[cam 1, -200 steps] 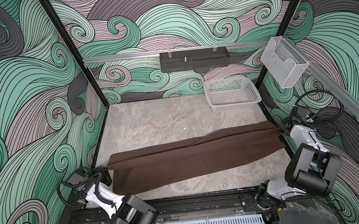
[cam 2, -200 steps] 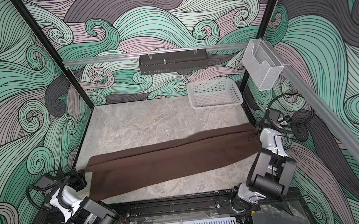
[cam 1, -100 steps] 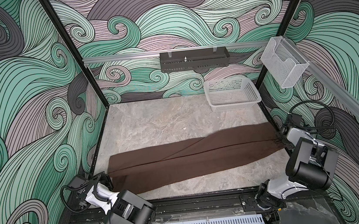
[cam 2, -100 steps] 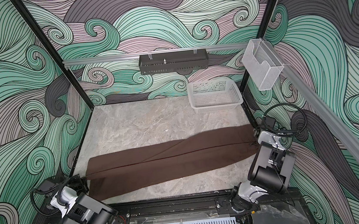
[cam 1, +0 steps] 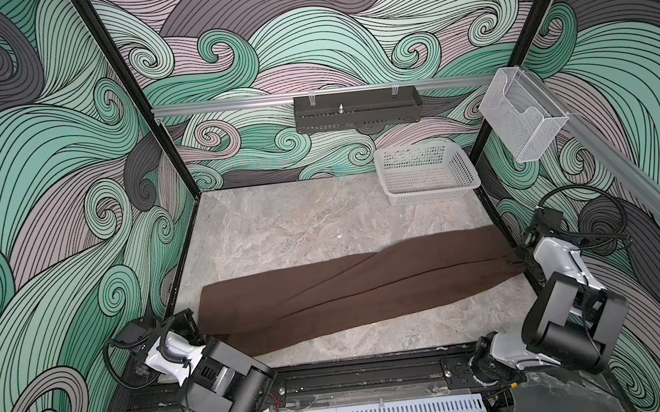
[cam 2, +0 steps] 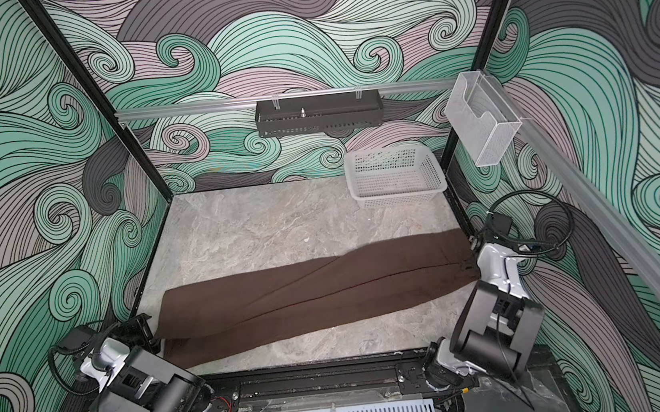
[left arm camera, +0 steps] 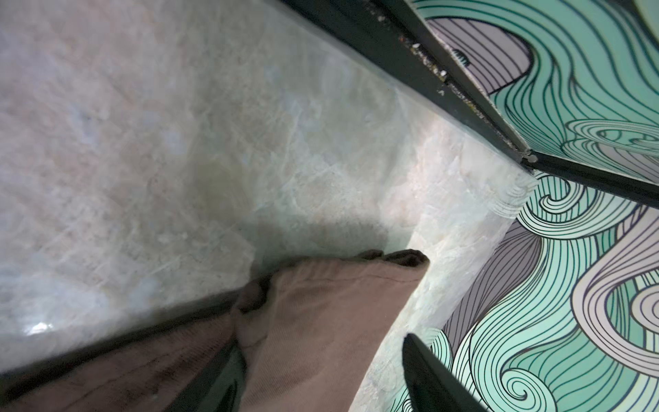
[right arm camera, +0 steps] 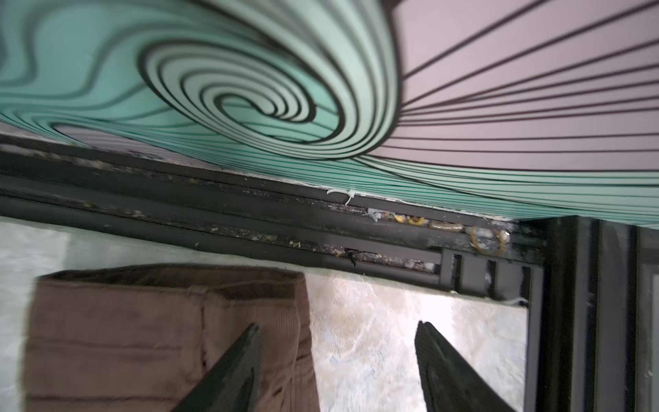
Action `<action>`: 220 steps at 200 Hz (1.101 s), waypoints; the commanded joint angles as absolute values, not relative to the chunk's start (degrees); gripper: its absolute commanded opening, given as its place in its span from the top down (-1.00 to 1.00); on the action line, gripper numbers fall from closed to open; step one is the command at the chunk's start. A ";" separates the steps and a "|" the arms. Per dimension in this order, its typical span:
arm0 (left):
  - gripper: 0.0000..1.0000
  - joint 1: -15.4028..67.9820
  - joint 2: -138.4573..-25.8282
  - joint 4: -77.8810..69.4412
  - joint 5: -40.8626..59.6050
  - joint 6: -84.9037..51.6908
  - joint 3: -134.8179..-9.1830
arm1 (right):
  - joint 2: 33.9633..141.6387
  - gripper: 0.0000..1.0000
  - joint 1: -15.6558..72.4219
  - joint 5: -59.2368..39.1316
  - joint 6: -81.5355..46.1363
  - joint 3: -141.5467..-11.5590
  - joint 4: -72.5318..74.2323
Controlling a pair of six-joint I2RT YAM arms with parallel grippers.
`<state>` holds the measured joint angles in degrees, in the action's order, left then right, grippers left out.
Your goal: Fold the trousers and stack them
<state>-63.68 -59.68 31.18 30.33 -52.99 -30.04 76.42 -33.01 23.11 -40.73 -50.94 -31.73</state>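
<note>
Trousers [cam 1: 354,292] flat across near half of bench [cam 1: 280,229], left edge to right edge, legs crossing mid-length. Left pincer [left arm camera: 324,339] open, hem corner between spread jaws, not clamped. Right pincer [right arm camera: 338,324] open at waistband end, gap over bare bench. Black frame rail [right arm camera: 249,221] just beyond waistband. White basket [cam 1: 427,171] in far right corner, well apart from cloth.

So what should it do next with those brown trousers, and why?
Probably close the left pincer on the hem end to fold it toward the waistband: the trousers lie stretched full length, and the right pincer is open too.
</note>
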 commanded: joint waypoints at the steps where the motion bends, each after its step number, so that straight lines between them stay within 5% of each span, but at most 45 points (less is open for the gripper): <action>1: -0.48 -63.99 -57.04 34.69 34.24 -53.48 -33.03 | 72.44 -0.43 -32.93 21.73 -44.82 -51.48 -36.03; 145: -0.47 -63.28 -56.41 35.16 32.85 -53.31 -32.78 | 92.39 -0.16 -29.72 8.02 -66.48 -63.16 -45.08; 178: -0.47 -63.28 -56.79 36.07 31.48 -52.82 -33.65 | 93.25 0.21 -29.71 8.17 -68.24 -61.03 -45.08; 211: -0.46 -63.28 -58.06 35.77 31.03 -52.65 -34.40 | 90.47 0.99 -30.84 8.72 -68.34 -58.01 -45.08; 220: -0.46 -63.28 -58.56 35.53 31.10 -52.65 -34.51 | 88.97 1.00 -31.27 9.15 -67.89 -57.10 -45.08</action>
